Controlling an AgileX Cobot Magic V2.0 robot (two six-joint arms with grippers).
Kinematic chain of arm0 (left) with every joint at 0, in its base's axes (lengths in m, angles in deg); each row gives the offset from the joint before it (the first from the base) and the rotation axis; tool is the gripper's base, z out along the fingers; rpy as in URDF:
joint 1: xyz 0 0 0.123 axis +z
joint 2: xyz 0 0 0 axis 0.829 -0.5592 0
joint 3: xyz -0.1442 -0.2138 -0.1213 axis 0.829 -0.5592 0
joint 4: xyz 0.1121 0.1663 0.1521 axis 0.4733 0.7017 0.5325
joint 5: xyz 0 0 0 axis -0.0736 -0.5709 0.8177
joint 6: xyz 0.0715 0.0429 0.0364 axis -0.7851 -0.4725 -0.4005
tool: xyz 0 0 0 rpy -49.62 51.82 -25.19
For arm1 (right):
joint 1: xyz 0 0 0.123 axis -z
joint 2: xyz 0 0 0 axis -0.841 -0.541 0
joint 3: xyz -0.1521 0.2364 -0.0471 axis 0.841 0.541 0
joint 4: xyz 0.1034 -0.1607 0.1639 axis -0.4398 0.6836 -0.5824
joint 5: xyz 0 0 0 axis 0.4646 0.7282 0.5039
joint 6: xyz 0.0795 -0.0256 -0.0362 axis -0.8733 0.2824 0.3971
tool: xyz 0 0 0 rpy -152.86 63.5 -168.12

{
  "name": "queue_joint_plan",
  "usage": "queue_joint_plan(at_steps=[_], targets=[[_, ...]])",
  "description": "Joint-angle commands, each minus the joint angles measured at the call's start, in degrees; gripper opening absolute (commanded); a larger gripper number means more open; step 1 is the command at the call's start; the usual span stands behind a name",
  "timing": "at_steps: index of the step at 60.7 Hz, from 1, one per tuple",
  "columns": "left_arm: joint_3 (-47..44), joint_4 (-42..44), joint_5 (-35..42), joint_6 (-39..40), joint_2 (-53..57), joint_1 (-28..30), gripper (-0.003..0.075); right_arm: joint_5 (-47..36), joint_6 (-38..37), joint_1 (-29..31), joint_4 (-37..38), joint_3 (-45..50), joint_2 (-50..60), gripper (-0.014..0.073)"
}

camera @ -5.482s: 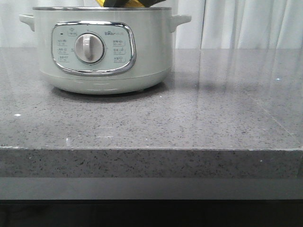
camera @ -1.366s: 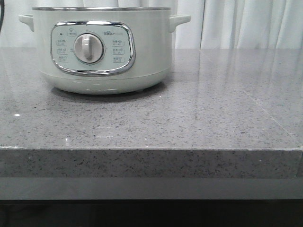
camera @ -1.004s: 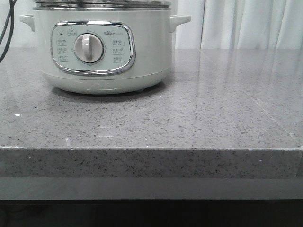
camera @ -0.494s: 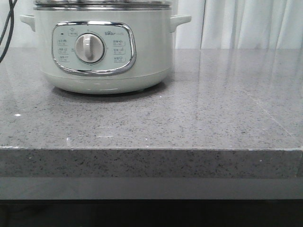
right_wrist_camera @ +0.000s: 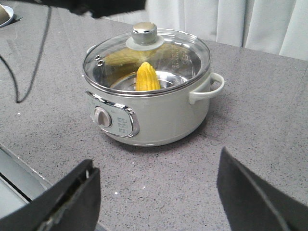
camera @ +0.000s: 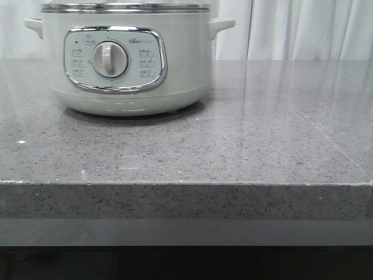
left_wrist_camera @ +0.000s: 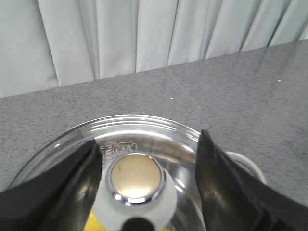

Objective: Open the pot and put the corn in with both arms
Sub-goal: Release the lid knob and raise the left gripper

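Left gripper: my fingers stand open, clear of the lid knob, gripping nothing that I can see.
Right gripper: spread wide, empty, well back from the pot.
Corn: inside the pot, leaning upright under the glass lid, which sits on the rim.
Risk: my left fingers are already off the knob; coming back crooked could catch it and drag the lid askew.
Change: 5.5 s ago the front view showed yellow and a dark gripper above an uncovered rim; now the lid covers it.
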Motion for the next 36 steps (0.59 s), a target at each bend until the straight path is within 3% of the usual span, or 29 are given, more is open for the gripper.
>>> queue_joint_plan(at_steps=[1, 10, 36], targets=[[1.9, 1.1, -0.6, 0.1, 6.5, 0.0, 0.043, -4.6, 0.1, 0.0, -0.6, -1.5, 0.2, 0.0531], [-2.6, 1.9, -4.7, 0.1, 14.1, 0.0, 0.043, -4.6, 0.1, 0.0, -0.6, -1.5, 0.2, 0.0531], [-27.9, 3.6, -4.6, 0.1, 37.2, 0.0, 0.0429, -4.3, 0.1, 0.0, -0.6, -1.5, 0.2, 0.0531]])
